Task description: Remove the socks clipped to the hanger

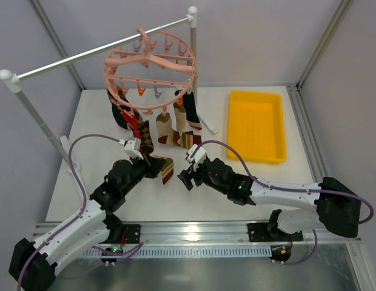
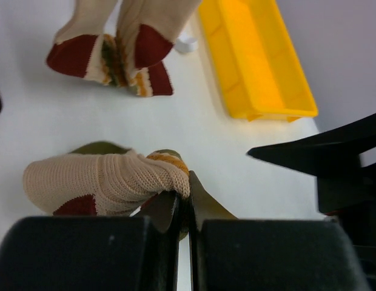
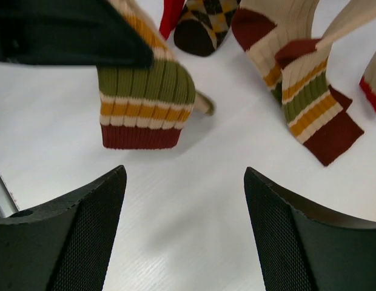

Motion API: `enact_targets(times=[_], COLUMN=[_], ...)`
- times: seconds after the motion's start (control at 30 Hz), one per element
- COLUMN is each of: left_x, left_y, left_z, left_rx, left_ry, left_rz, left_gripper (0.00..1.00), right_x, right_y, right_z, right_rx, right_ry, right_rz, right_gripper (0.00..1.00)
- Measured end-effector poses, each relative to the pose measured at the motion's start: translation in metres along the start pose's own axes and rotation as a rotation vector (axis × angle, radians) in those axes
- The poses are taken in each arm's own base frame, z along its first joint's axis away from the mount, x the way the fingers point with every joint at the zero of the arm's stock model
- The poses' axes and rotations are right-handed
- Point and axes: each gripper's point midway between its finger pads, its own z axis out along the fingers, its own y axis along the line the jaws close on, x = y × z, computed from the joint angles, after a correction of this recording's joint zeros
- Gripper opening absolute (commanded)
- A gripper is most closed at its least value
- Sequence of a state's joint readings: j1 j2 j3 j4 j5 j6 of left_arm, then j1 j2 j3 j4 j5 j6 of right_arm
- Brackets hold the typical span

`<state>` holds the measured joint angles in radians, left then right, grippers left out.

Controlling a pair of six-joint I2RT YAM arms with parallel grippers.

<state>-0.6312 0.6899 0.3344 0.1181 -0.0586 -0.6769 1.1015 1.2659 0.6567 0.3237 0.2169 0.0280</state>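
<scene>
Below the hanger (image 1: 150,63), striped sock (image 2: 109,182) in left end effector (image 2: 187,206); right end effector (image 3: 183,174) wide

Bright, even light; perhaps soft foreground.

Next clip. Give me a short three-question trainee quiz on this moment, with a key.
1. True or false: the right tool is shut on a sock.
2. What does the left tool grip? A) a striped sock B) the yellow tray C) the metal rail
3. Fill in: the other socks hang from the pink ____.
Key: 1 false, it is open and holds nothing; 2 A; 3 hanger.
</scene>
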Motion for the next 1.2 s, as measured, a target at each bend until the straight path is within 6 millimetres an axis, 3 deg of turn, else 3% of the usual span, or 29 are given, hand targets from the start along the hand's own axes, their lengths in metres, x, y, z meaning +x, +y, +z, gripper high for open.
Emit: enact_targets(times=[0.07, 0.13, 0.37, 0.53, 0.63, 0.83, 1.03, 1.2], left_x=[-0.007, -0.014, -0.034, -0.032, -0.025, -0.006, 0.007, 0.026], left_y=[-0.014, -0.028, -0.071, -0.105, -0.137, -0.208, -0.229, -0.239], left_z=[0.0, -0.001, 0.018, 0.054, 0.075, 0.115, 0.177, 0.224], left_rx=[0.053, 0.1, 0.228, 0.312, 0.36, 0.466, 0.44, 0.377], left_ry=[-0.006, -0.008, 0.035, 0.118, 0.167, 0.208, 0.201, 0.163], left_rz=[-0.017, -0.028, -0.028, -0.032, 0.014, 0.114, 0.172, 0.256], left_gripper=[0.0, 0.0, 0.0, 0.0, 0.0, 0.0, 0.0, 0.0], right_x=[0.016, 0.018, -0.025, -0.037, -0.04, -0.058, -0.061, -0.041], right_y=[-0.001, -0.003, -0.022, -0.053, -0.075, -0.12, -0.145, -0.152], right_z=[-0.005, -0.01, -0.04, -0.072, -0.097, -0.167, -0.221, -0.223], right_rx=[-0.003, 0.003, 0.076, 0.213, 0.31, 0.505, 0.598, 0.651], right_ry=[0.016, 0.006, -0.16, -0.227, -0.266, -0.42, -0.543, -0.474], right_rz=[0.002, 0.012, 0.063, 0.098, 0.127, 0.251, 0.362, 0.34], right_gripper=[0.79, 0.79, 0.8, 0.83, 0.84, 0.84, 0.84, 0.84])
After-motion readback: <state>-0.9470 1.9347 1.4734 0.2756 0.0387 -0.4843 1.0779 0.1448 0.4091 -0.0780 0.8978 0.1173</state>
